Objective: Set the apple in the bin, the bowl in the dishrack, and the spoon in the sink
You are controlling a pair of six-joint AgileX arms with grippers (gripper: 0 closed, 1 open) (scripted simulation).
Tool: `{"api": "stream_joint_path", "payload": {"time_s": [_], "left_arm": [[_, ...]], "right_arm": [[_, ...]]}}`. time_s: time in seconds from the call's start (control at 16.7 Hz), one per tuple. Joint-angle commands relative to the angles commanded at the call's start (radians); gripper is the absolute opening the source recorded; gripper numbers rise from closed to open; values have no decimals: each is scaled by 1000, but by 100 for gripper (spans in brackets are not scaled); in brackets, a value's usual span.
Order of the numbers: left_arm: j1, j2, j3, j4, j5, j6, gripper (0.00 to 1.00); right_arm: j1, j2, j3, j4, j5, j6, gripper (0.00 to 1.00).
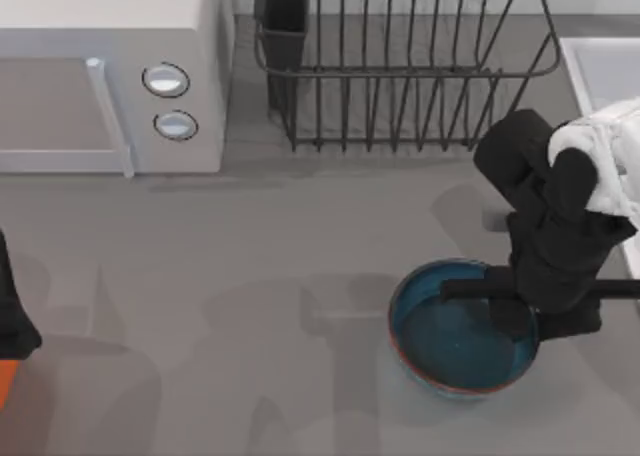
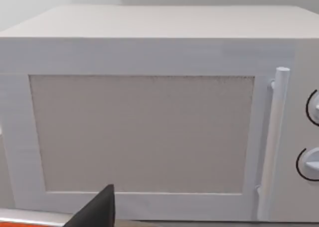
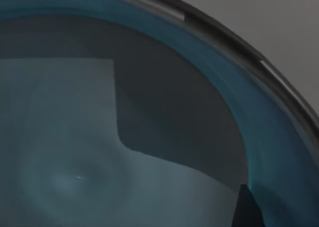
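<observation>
Right pincer [image 1: 510, 316] low over the right side of the bowl [image 1: 450, 341], one dark fingertip [image 3: 246, 207] down inside the blue wall near the rim; grip width impossible to tell, perhaps straddling the rim. Bowl upright on the grey bench [image 1: 250, 276], in front of the dishrack [image 1: 400, 76] and left of the sink [image 1: 600, 71] at the right edge. Left arm [image 1: 12, 326] parked at the bench's left edge, facing the white microwave [image 2: 149, 112].

One bowl [image 1: 455, 341], one dishrack [image 1: 400, 66], one microwave [image 1: 110, 71] with two knobs [image 1: 166, 80], one sink [image 1: 600, 71].
</observation>
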Motion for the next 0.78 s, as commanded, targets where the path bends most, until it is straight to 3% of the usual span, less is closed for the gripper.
{"api": "stream_joint_path", "payload": {"time_s": [0.54,0.78], "left_arm": [[0,0,0,0,0,0,100],[0,0,0,0,0,0,100]], "right_arm": [[-2,-102,238,-355,0,-3,0],[-4,-122,267,-389,0,-5,0]]}}
